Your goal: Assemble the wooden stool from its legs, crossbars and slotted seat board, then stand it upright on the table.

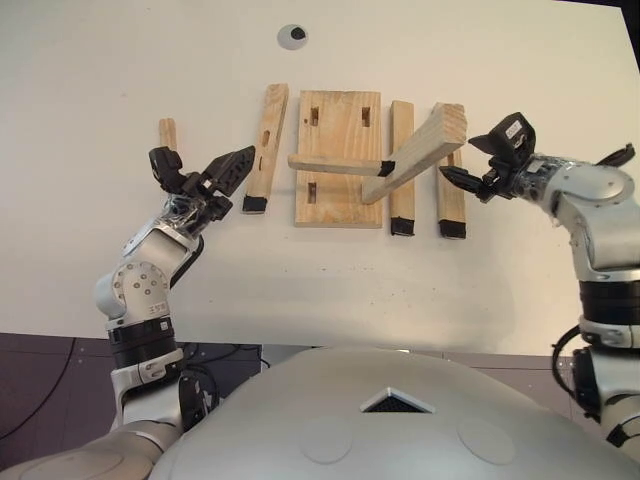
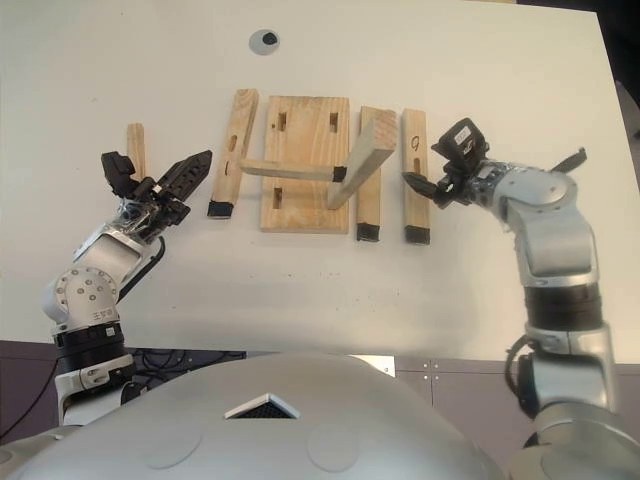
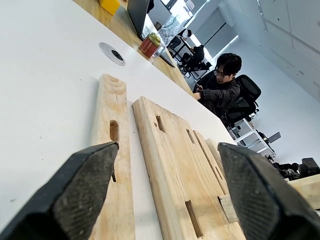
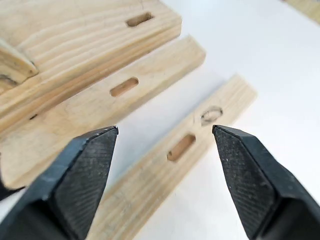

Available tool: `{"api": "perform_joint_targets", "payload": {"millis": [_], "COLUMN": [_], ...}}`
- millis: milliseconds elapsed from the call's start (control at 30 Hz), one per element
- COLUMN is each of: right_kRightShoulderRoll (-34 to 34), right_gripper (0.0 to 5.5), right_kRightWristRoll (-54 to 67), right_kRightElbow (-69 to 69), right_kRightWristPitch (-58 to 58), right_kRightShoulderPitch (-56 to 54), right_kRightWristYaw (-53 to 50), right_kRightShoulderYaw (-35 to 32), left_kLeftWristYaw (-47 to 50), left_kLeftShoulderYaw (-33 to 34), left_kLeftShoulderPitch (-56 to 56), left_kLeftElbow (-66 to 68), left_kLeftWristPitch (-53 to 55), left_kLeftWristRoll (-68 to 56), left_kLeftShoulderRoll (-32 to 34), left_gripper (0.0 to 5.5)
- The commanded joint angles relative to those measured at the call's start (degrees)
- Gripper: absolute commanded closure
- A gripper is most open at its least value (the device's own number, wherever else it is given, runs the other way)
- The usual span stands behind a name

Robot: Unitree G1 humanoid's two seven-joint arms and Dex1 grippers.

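Over the table [image 1: 100, 60], left end effector [image 3: 167, 146] and right end effector [image 4: 165, 129] gape.

Wide table [image 1: 330, 290] strip nearest the robot gives free passage. Tilted leg [image 1: 420, 152] and crossbar [image 1: 330, 162] overhang seat board [image 1: 335, 205].

L gripper [image 1: 200, 170] is hovering, jaws wide open, over the worktop's [image 1: 100, 60] left side; R gripper [image 1: 472, 158] is hanging open nr its right edge.
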Motion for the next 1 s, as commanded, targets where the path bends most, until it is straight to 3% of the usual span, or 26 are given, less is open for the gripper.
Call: {"api": "perform_joint_targets", "payload": {"millis": [33, 267, 500, 700, 833, 1000], "right_kRightShoulderRoll": [5.93, 8.63, 6.04, 8.94, 11.54, 10.9], "right_gripper": [2.02, 2.02, 3.21, 3.43, 3.44, 3.45], "right_kRightWristRoll": [1.6, -0.61, -1.69, 1.57, 11.96, 34.43], "right_kRightElbow": [-8.2, -9.85, -7.48, -3.01, 3.56, 1.81], "right_kRightWristPitch": [12.88, 21.16, 20.2, 12.78, 1.12, 8.22], "right_kRightShoulderPitch": [2.5, 7.23, 7.03, -3.01, -19.73, -32.1], "right_kRightWristYaw": [-8.3, -16.96, -18.41, -18.57, -9.34, 7.83], "right_kRightShoulderYaw": [-2.8, 0.11, 0.42, -7.49, -13.96, -16.47], "left_kLeftWristYaw": [0.91, 0.7, 0.74, 3.66, -0.91, -4.26], "left_kLeftShoulderYaw": [0.34, 0.05, -0.3, 0.8, 1.84, -3.08], "left_kLeftShoulderPitch": [0.78, -0.5, -1.4, -7.64, -21.6, -36.92], "left_kLeftElbow": [-1.19, -0.94, -1.29, -7.56, -8.89, -6.29], "left_kLeftWristPitch": [0.44, 1.54, 1.31, 0.16, 3.2, 10.27], "left_kLeftWristRoll": [-0.17, -0.02, 0.83, 1.58, -5.42, -14.77], "left_kLeftShoulderRoll": [0.06, 1.29, 1.5, 3.91, 9.65, 8.67], "left_gripper": [1.84, 1.84, 1.84, 1.84, 1.84, 1.84]}}
